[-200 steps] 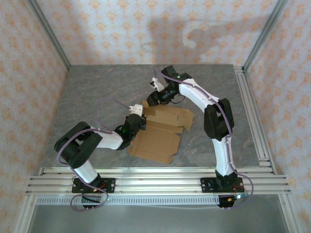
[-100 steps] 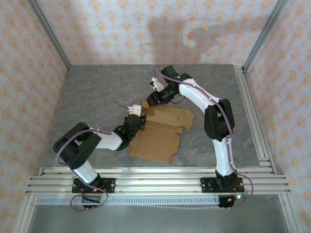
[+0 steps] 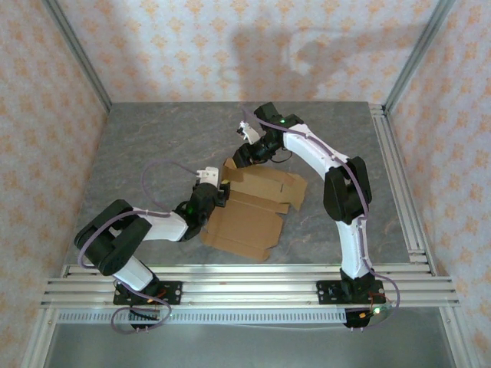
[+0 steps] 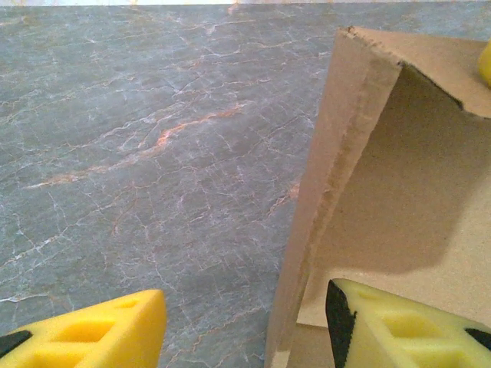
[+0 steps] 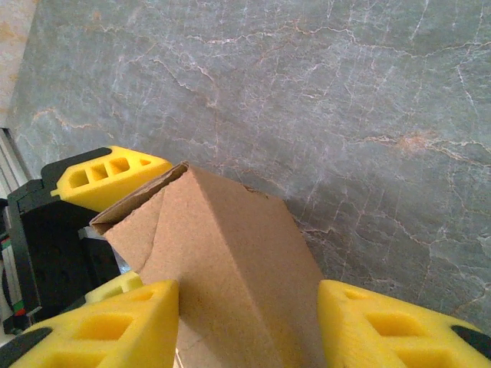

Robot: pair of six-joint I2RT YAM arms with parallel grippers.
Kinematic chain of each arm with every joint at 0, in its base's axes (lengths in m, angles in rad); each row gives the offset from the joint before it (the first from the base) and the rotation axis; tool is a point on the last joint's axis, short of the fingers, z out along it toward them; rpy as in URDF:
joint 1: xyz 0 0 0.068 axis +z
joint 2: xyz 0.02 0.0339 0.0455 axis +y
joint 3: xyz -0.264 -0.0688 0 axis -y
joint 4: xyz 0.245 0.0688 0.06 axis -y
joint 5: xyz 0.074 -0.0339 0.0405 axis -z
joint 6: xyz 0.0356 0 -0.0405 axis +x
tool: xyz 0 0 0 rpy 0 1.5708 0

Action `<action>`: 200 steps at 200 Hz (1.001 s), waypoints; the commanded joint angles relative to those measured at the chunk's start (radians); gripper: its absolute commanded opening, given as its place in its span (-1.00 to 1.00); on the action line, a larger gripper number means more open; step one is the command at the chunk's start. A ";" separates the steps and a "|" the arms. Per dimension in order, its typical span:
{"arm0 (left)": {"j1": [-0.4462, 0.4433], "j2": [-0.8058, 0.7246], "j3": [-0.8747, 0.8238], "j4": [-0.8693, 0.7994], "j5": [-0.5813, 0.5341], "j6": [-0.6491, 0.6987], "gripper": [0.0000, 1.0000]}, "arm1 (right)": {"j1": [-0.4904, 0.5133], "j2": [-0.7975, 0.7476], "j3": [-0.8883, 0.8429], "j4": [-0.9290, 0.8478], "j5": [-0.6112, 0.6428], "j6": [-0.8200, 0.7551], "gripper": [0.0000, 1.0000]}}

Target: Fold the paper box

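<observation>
The paper box [image 3: 249, 218] is brown cardboard, lying mostly flat at mid-table with its far-left corner raised. My left gripper [image 3: 220, 189] is at the box's left edge, open. In the left wrist view the upright wall [image 4: 337, 161] stands between its yellow fingers [image 4: 100, 330], nearer the right one and touching neither. My right gripper [image 3: 242, 156] is at the far-left corner. Its jaws [image 5: 249, 326] sit on either side of the folded corner [image 5: 230, 261], pressed on it. A left finger [image 5: 107, 175] shows just behind that corner.
The grey marble-patterned table [image 3: 153, 146] stretches left and behind the box. Aluminium rails [image 3: 245, 280] run along the near edge and another rail [image 3: 395, 176] down the right side. Patterned walls enclose the table.
My left gripper has opened, let go of the box wall and drawn back a little toward the near left. The right arm has stayed at the raised corner.
</observation>
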 commanded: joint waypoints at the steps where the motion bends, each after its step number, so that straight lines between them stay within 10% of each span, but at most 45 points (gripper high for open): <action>1: 0.005 -0.030 -0.012 -0.020 0.005 -0.010 0.12 | 0.013 -0.022 -0.012 -0.062 0.064 -0.024 -0.02; 200: 0.062 0.041 0.096 -0.065 0.149 0.002 -0.41 | 0.048 -0.027 0.014 -0.108 0.134 -0.052 -0.04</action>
